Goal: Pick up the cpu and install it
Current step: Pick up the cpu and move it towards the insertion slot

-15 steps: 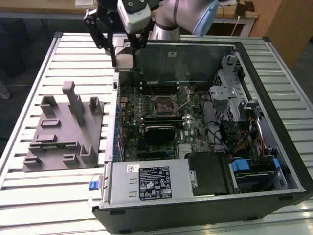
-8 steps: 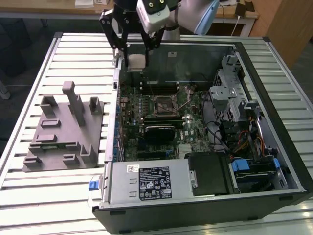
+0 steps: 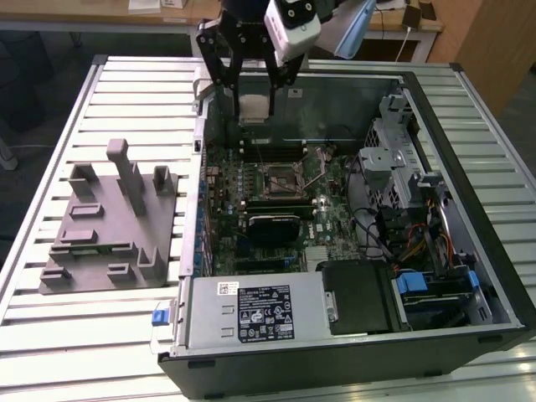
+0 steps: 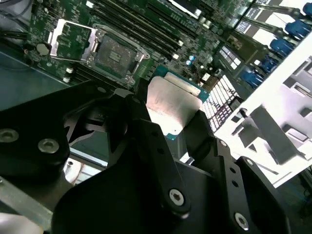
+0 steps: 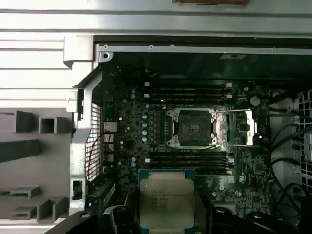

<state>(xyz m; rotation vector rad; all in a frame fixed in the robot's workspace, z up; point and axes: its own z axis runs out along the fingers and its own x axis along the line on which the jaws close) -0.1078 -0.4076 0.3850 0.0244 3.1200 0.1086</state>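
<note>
Exterior view: one cpu [image 3: 255, 107] in tool [image 3: 253, 99].

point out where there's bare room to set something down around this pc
Bare slatted table lies between the grey fixture block and the table's near edge, and beyond the block to the far edge. Inside the case it is crowded: motherboard, cables, drive cages, and the gripper holding the cpu above.
</note>
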